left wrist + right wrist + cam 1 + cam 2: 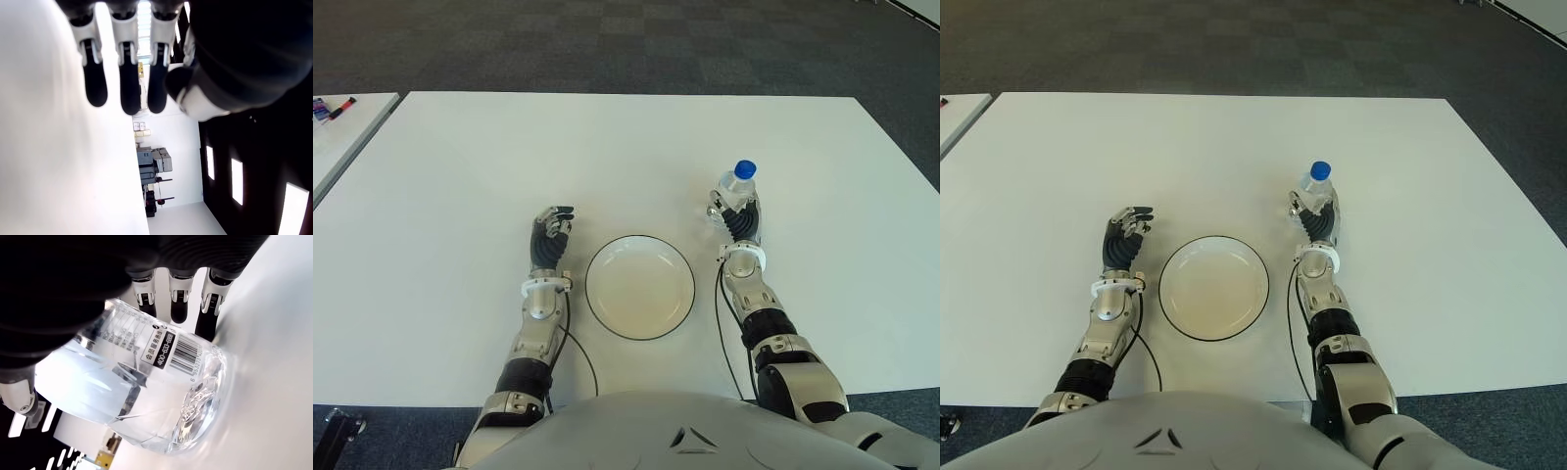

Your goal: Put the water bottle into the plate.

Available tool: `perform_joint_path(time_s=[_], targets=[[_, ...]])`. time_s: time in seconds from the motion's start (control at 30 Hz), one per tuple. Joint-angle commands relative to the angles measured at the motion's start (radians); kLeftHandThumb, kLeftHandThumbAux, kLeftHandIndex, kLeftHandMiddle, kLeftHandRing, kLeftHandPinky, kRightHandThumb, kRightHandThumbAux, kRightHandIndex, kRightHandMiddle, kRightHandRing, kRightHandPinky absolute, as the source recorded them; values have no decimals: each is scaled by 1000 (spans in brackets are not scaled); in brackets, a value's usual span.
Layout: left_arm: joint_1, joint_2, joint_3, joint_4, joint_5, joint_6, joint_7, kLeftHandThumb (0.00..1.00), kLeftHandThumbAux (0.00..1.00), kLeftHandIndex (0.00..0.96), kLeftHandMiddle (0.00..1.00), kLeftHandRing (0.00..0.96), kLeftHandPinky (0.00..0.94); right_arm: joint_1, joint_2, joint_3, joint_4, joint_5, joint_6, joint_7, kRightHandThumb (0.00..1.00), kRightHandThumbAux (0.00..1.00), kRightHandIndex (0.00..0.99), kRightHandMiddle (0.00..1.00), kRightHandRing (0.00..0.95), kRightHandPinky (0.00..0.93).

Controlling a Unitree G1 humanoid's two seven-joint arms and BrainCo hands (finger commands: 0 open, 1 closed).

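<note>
A clear water bottle [738,185] with a blue cap stands upright on the white table [460,196], to the right of the plate. My right hand [736,221] is open around it from the near side. The right wrist view shows the fingers [178,298] on one side of the labelled bottle [132,387] and the thumb on the other, with the bottle's base at the tabletop. The white, dark-rimmed plate [639,289] lies in front of me with nothing in it. My left hand [551,235] shows just left of the plate, its fingers [122,93] relaxed and holding nothing.
A second white table [337,137] stands at the far left with markers [333,108] on it. Dark carpet lies beyond the table's far edge. Bare tabletop surrounds the plate on all sides.
</note>
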Motion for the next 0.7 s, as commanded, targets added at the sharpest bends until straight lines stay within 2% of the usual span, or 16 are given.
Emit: perform_joint_path(time_s=[0.03,0.3,0.7], targets=[[-2,2,-9,-2,17,15,2,716,710,412,346,360,391,-26,17,4,40,21,-7,30,455,444,0,1,29,101],[-1,-2,-7,-7,19,15,1,717,710,413,348,360,382,-44,17,14,72,9,-37,19,436,447,0,0,21,99],[0,0,-6,-12,16,31,-6,717,710,412,347,356,376,-64,23,22,101,6,-43,19,448,446,0,1,28,109]])
